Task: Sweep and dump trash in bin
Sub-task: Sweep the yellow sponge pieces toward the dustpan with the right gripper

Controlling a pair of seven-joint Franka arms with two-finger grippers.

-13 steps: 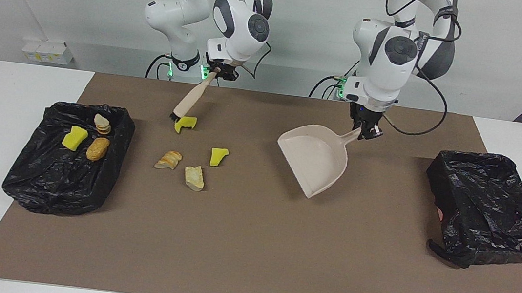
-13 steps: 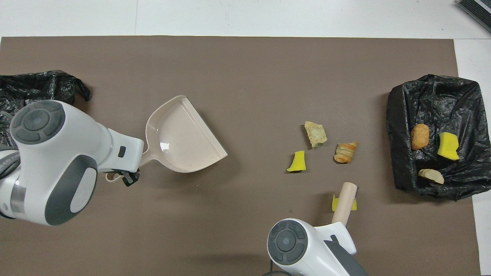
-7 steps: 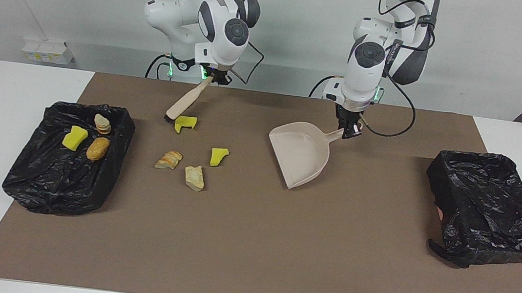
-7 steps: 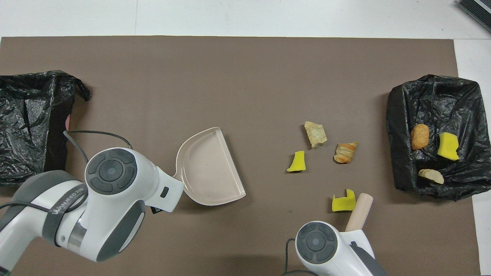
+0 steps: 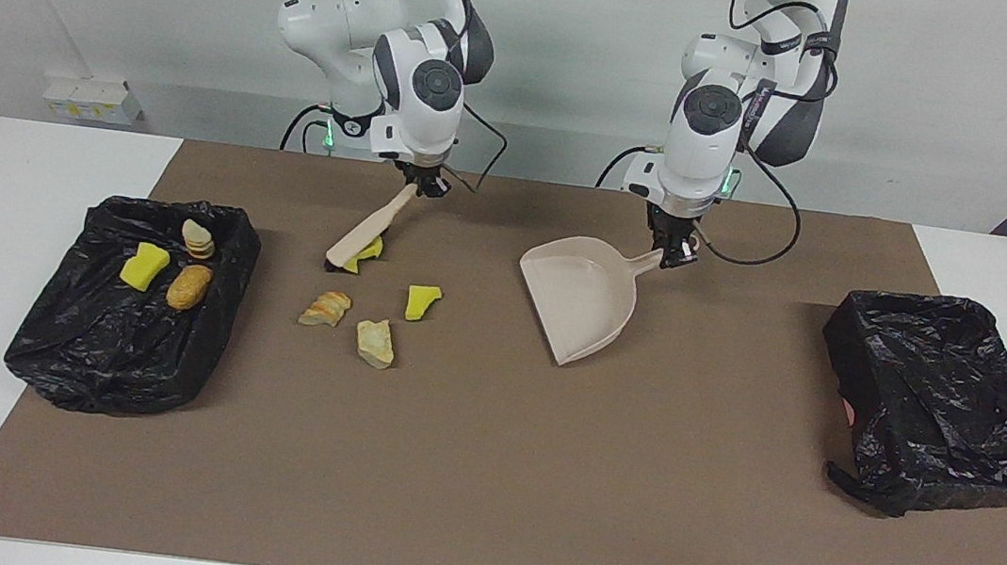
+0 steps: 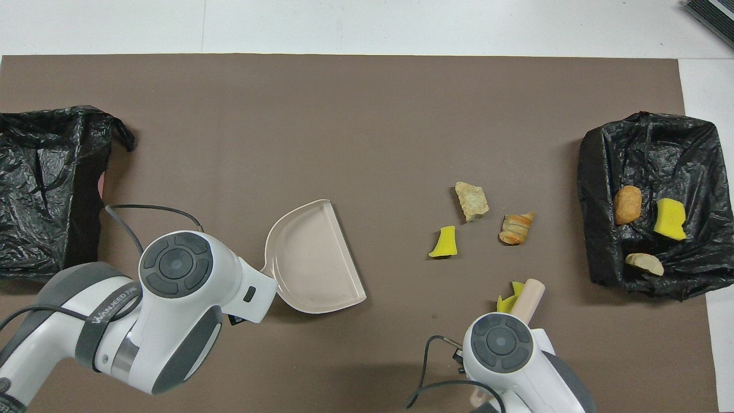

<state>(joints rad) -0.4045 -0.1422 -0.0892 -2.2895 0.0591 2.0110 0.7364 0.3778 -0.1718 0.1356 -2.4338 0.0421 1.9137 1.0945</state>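
Right tool [image 5: 424, 186], upper centre-left of facing view, pinched on the brush [image 5: 369, 232] handle tip. Brush slants down to the mat [image 5: 482, 470]; bristle end touches a yellow wedge [image 5: 369, 251], partly covered by the brush. In overhead view the brush [image 6: 527, 295] pokes out above the right wrist at bottom right, wedge [image 6: 507, 300] just beside it; tool itself hidden under the wrist there.

Left tool [image 5: 675, 255], upper centre-right of facing view, clamped on the dustpan [image 5: 582, 296] handle. Pan rests on the mat, open edge toward lower part of frame. Overhead: dustpan [image 6: 312, 258] at centre-left, tool hidden under the wrist.

Trash on the mat, below the brush tip in facing view: second yellow wedge [image 5: 422, 301], sliced bread lump [image 5: 326, 308], pale bread chunk [image 5: 374, 342]. All three near the brush, not touching it, well apart from the pan. Overhead they sit centre-right: wedge [image 6: 444, 242], sliced lump [image 6: 516, 227], pale chunk [image 6: 472, 200].

Black-lined bin [image 5: 131, 306] at left of facing view holds three pcs: yellow wedge [image 5: 144, 266], round tan lump [image 5: 188, 285], pale slice [image 5: 197, 238]. Same bin [image 6: 651, 149] at right of overhead view. Second black-lined bin [image 5: 945, 404] at right of facing view, beside the pan's end of the mat; nothing seen in it. White counter [image 5: 14, 170] shows round the mat.
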